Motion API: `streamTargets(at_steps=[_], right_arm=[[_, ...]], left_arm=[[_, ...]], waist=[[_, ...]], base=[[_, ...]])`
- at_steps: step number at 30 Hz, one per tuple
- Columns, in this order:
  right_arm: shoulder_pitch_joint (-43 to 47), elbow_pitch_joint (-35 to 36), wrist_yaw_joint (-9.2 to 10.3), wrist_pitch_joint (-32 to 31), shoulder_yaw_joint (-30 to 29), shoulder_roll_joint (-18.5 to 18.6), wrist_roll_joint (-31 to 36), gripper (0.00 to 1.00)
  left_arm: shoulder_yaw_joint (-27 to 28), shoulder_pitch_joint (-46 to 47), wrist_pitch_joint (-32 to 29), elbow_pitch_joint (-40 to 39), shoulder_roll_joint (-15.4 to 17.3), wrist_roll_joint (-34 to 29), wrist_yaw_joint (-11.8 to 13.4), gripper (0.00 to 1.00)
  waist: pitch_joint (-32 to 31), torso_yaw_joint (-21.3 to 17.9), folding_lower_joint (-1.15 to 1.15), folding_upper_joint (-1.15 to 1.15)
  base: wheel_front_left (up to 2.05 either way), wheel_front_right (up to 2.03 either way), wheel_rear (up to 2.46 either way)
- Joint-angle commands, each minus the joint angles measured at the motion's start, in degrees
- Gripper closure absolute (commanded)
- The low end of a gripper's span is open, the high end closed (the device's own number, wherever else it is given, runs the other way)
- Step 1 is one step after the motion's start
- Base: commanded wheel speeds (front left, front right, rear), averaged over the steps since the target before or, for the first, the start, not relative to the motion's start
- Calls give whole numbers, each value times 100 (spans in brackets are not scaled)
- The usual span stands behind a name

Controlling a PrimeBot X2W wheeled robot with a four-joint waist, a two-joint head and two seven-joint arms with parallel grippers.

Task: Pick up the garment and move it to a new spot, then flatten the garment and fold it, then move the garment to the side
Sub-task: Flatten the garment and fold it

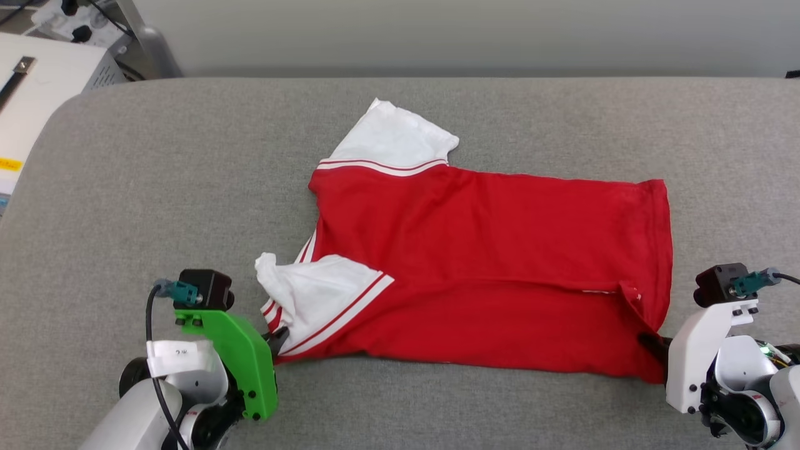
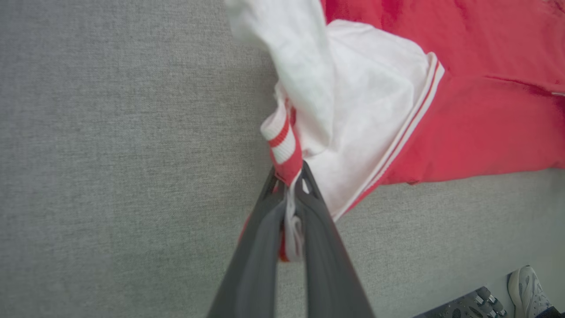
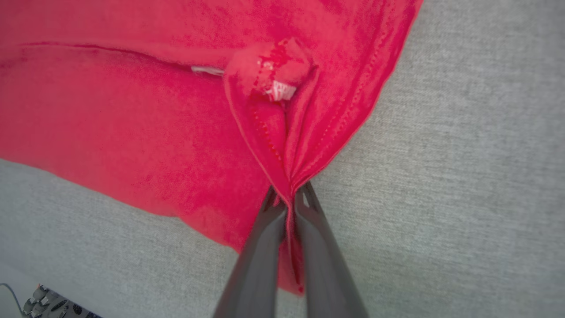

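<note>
Left claw [image 2: 289,176] pinching garment [image 1: 487,250] trim, right claw [image 3: 289,195] pinching hem corner

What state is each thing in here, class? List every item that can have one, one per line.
garment: lying on the grey surface, near side folded over.
left gripper: shut on the garment's striped trim.
right gripper: shut on the garment's red hem corner.
</note>
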State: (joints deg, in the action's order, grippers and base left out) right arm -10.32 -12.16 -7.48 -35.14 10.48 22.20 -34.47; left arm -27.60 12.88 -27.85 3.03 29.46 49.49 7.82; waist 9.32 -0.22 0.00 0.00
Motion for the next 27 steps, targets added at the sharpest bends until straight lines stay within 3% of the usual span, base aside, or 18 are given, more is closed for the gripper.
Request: streamTargets(at_steps=[1,9,16,21,25,26,27], right_arm=[[113,74,-1,-44,39,29,37,100],[663,504,-1,-314,13,-3,88,100],[1349,914,-1,-563,-128,-103,31,100],[1667,978,-1,-538,-260,-241,97,100],[1737,835,-1,-329,-325,-317,226,100],[1741,784,-1,-243,-337,-353,230,94],[1745,757,-1,-185,-332,-381,231,84]], left_arm=[[27,-154,35,-39,77,74,29,100],[140,-907,35,-334,340,240,234,100],[280,-1610,18,-521,479,489,473,100],[303,-1906,60,-403,370,679,510,100],[294,-1798,261,-71,153,717,377,100],[284,-1735,315,43,102,703,335,100],[268,-1686,342,139,62,696,302,94]], waist=[[-388,-76,0,0],[-985,-64,0,0],[-1137,-30,0,0],[-1101,-35,0,0],[-1029,-43,0,0],[-1014,-44,0,0],[-1005,-48,0,0]], base=[[0,0,0],[0,0,0],[0,0,0],[0,0,0],[0,0,0],[0,0,0],[0,0,0]])
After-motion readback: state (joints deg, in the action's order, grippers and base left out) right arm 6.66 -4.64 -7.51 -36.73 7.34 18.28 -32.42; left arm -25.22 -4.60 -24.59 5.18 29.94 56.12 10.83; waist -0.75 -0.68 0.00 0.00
